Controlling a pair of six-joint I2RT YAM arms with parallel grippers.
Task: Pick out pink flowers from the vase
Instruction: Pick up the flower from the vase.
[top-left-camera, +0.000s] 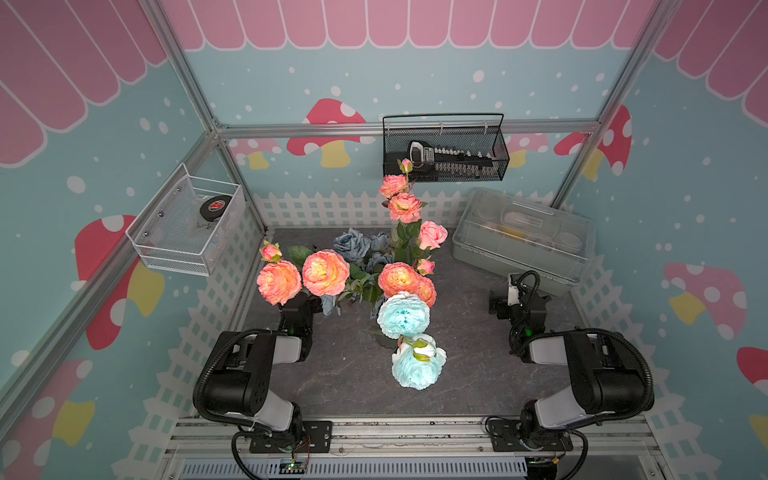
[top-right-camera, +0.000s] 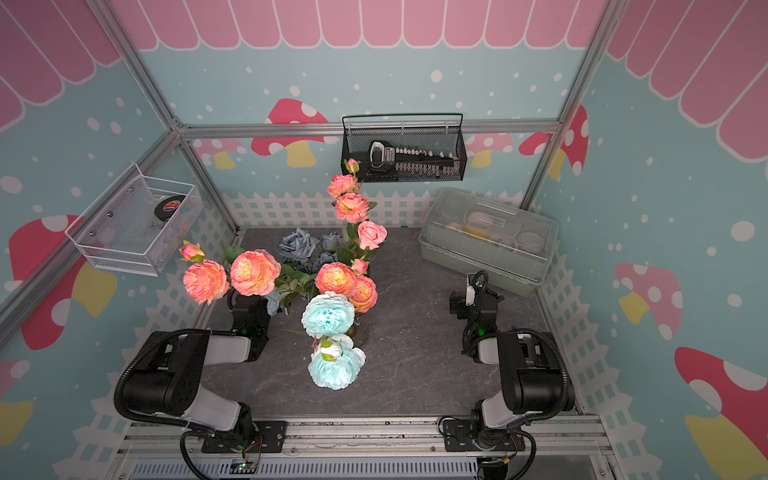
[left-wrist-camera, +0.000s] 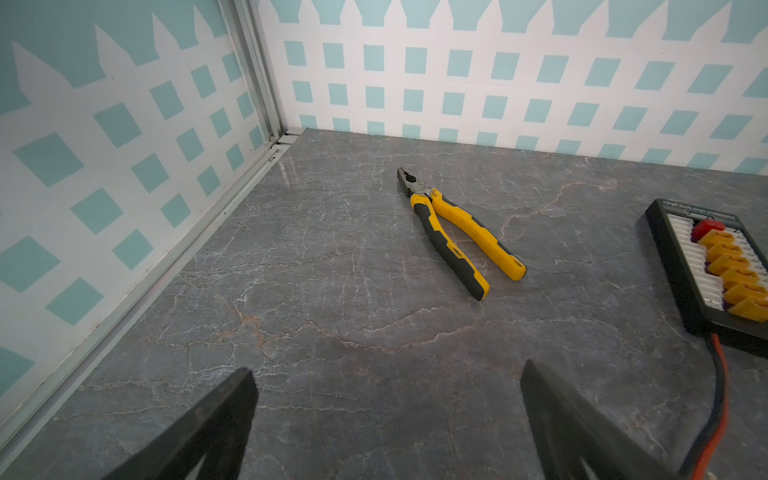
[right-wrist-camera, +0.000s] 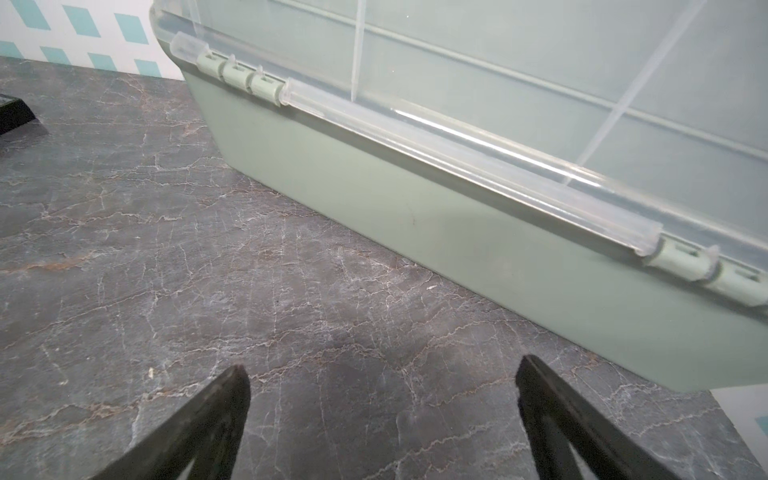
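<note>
The pink flowers (top-left-camera: 325, 272) (top-right-camera: 254, 272) stand in a mixed bunch at the table's middle, with a tall pink spray (top-left-camera: 404, 207) and a smooth pink rose (top-left-camera: 432, 235) behind. Pale aqua blooms (top-left-camera: 403, 314) and grey-blue roses (top-left-camera: 352, 245) share the bunch. The vase (top-right-camera: 362, 331) is almost hidden under the blooms. My left gripper (left-wrist-camera: 386, 374) is open over bare table, under the left pink blooms in both top views. My right gripper (right-wrist-camera: 382, 374) is open and empty, facing the green box, well right of the bunch.
A green box with a clear lid (top-left-camera: 523, 237) (right-wrist-camera: 415, 208) sits at the back right. Yellow-handled pliers (left-wrist-camera: 453, 232) and a black connector board (left-wrist-camera: 715, 266) lie ahead of the left gripper. A black wire basket (top-left-camera: 444, 149) and a white mesh basket (top-left-camera: 187, 224) hang on the walls.
</note>
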